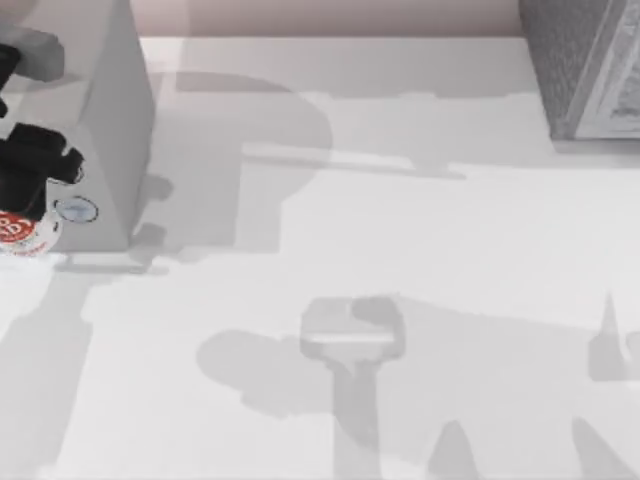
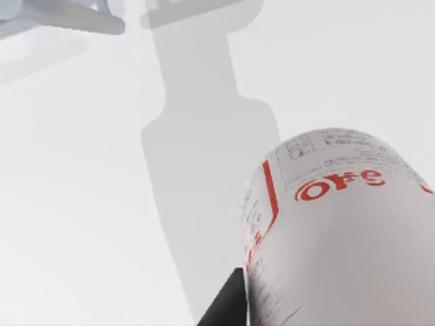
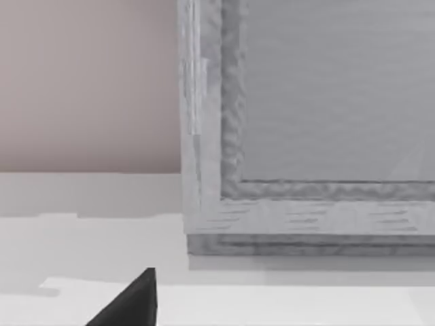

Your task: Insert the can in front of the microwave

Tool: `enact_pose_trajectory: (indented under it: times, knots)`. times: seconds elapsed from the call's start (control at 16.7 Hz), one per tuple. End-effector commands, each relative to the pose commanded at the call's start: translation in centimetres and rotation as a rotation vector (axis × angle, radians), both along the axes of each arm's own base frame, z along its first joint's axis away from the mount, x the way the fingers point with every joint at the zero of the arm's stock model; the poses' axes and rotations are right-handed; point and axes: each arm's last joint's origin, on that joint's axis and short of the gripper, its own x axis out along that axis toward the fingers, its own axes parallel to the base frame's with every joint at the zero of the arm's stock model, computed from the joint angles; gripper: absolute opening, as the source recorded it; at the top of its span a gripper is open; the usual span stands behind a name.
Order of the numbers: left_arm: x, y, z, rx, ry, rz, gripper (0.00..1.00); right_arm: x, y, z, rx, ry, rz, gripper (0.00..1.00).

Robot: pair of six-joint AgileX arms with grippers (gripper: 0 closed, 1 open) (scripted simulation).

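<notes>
While holding the can (image 1: 18,233), hangs at the table's (image 1: 400,230) far left edge: left gripper (image 1: 30,185), black, shut around it. Stands big and grey just beside it on the left: microwave (image 1: 105,130), round knob (image 1: 76,210) facing front. Sits at the far right corner: speckled box (image 1: 585,65). Looks small, white with red letters, right by the knob: can. Holds nothing, near the speckled box: right gripper (image 3: 129,302).
</notes>
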Motion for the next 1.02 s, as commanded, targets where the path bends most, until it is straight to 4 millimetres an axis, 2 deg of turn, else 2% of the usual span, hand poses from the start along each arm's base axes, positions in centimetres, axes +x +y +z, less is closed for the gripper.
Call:
enact_pose_trajectory:
  times: [0.18,0.36,0.54,0.72,1.02]
  knots:
    - [-1.5,2.7,-2.1,0.011,0.042,0.079,0.00,0.0,0.0,0.0,0.000,0.000,0.000,1.00]
    - [-3.1,6.0,-5.6,0.018,0.103,0.193,0.00,0.0,0.0,0.0,0.000,0.000,0.000,1.00]
    - [-4.7,8.3,-8.9,0.024,0.147,0.282,0.00,0.0,0.0,0.0,0.000,0.000,0.000,1.00]
    - [-5.7,9.4,-10.5,0.032,0.173,0.324,0.00,0.0,0.0,0.0,0.000,0.000,0.000,1.00]
    - [-5.7,9.3,-10.7,0.033,0.181,0.322,0.00,0.0,0.0,0.0,0.000,0.000,0.000,1.00]
